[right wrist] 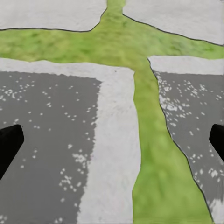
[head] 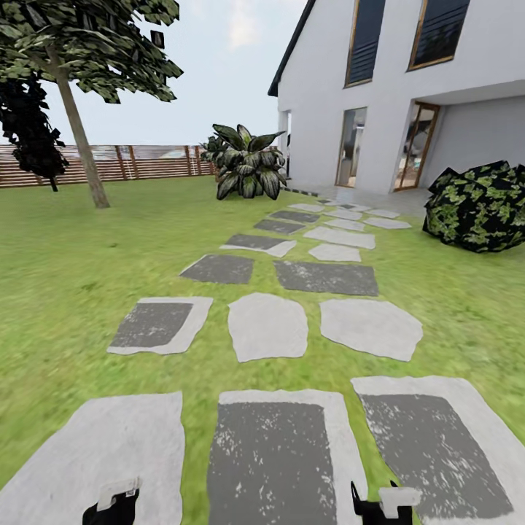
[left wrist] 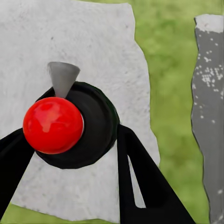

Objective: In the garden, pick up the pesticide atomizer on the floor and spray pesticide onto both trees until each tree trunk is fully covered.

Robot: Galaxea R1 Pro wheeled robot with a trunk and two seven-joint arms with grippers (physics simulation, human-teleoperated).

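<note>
- Your two arms hang low in front of you. In the head view you only see their tips at the bottom edge: the left gripper [head: 111,504] over a pale stone slab [head: 102,459], and the right gripper [head: 383,503] by the strip of grass between the middle slab [head: 266,459] and the right slab [head: 437,445].
- Your left gripper [left wrist: 70,154] is holding the pesticide atomizer [left wrist: 70,123]. The left wrist view shows a round black body with a red ball and a small grey cone, sitting between the two black fingers [left wrist: 144,182]. It is up off the pale slab [left wrist: 93,42], which lies below it.
- Your right gripper [right wrist: 112,140] is wide apart and has nothing in it. One black fingertip [right wrist: 8,142] shows at each side of the right wrist view. It points down at dark and pale stone with a green grass strip [right wrist: 149,154] between.
- One big tree [head: 76,124] stands far off on your left, by the wooden fence [head: 124,164]. Its grey-brown trunk leans a little.
- A path of stepping stones [head: 266,324] runs from you up to the white house [head: 408,95].
- There is lots of open lawn [head: 65,262] between you and the tree.
- A striped-leaf plant [head: 248,164] sits near the house corner. A dark bush [head: 477,204] sits on the right edge of the lawn.
</note>
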